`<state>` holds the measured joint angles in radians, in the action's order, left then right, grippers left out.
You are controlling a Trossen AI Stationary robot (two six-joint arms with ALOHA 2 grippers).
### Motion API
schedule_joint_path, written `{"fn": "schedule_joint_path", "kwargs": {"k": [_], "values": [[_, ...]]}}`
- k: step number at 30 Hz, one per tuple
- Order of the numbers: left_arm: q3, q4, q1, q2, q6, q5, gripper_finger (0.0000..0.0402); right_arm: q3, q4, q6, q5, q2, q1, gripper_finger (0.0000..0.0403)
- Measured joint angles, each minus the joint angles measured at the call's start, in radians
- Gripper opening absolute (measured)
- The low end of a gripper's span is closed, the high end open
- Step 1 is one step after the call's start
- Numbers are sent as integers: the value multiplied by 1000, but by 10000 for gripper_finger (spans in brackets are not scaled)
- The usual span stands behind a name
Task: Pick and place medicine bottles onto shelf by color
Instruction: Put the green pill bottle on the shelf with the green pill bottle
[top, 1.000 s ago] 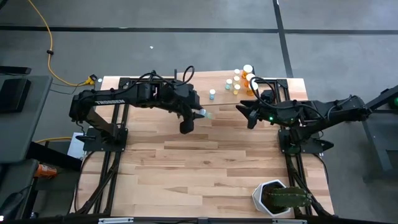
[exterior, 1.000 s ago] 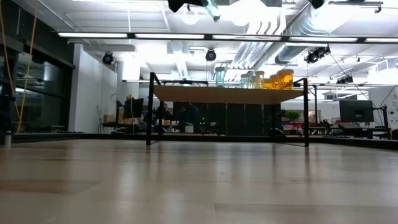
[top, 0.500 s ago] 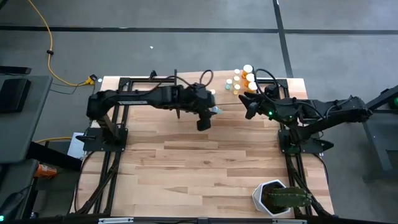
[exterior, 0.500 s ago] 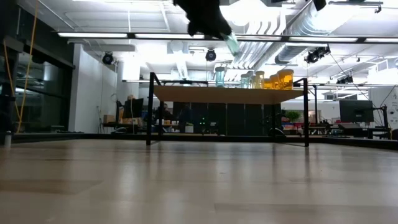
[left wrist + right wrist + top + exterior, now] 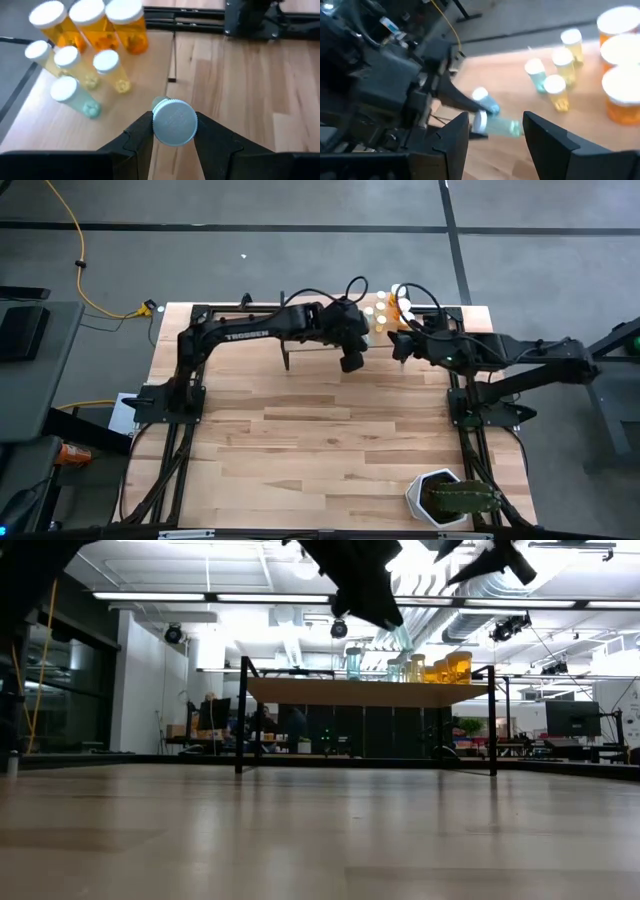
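Observation:
My left gripper [image 5: 353, 352] is shut on a pale blue medicine bottle [image 5: 174, 121] just above the shelf [image 5: 365, 692]; the bottle also shows in the low view [image 5: 400, 637]. On the shelf's right part stand three large orange bottles [image 5: 90, 22], three small yellowish ones [image 5: 107, 67] and a pale blue one [image 5: 75, 95], all with white caps up. Another pale blue bottle [image 5: 486, 100] stands close by the held one. My right gripper [image 5: 492, 137] is open and empty, beside the bottles [image 5: 398, 345]. My left gripper pinches the bottle at its capped end [image 5: 152, 125] between its two fingers, one on each side. The round cap faces back toward the wrist and the body points away along the fingers. The bottle is lifted clear, tilted with its bottom lower than its cap [image 5: 404, 641].
A white pot with a green plant [image 5: 448, 498] stands at the table's near right corner. The shelf's thin black legs [image 5: 241, 715] stand on the tabletop toward its far edge. The wide striped tabletop [image 5: 320, 450] lies in front of the shelf.
My left gripper has carried the pale blue bottle toward the table's right and far edges, from the table's middle to the shelf's bottles, and has come lower. My right gripper has moved a little toward the far edge.

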<state>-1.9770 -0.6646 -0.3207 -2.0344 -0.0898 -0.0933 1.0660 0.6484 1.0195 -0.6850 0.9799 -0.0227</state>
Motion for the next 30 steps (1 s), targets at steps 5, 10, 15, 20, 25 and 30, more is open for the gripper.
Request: {"fn": "schedule_joint_path", "kwargs": {"k": [5, 10, 15, 20, 25, 30], "values": [[0, -5, -16, -2, 0, 3, 120, 0, 68, 25, 146, 70, 74, 179], [0, -31, -28, -2, 0, 45, 120, 0, 74, -19, 232, 171, 121, 165], [0, -50, -33, -2, 0, 62, 120, -1, 72, -63, 256, 205, 150, 84], [0, -34, -34, -2, 0, 60, 120, -1, 51, -100, 267, 205, 194, 12], [0, -24, -34, -2, 0, 66, 120, -1, -23, -133, 315, 205, 233, 3], [0, 2, -35, -2, 8, 86, 120, -1, -53, -147, 357, 205, 241, 2]]}}
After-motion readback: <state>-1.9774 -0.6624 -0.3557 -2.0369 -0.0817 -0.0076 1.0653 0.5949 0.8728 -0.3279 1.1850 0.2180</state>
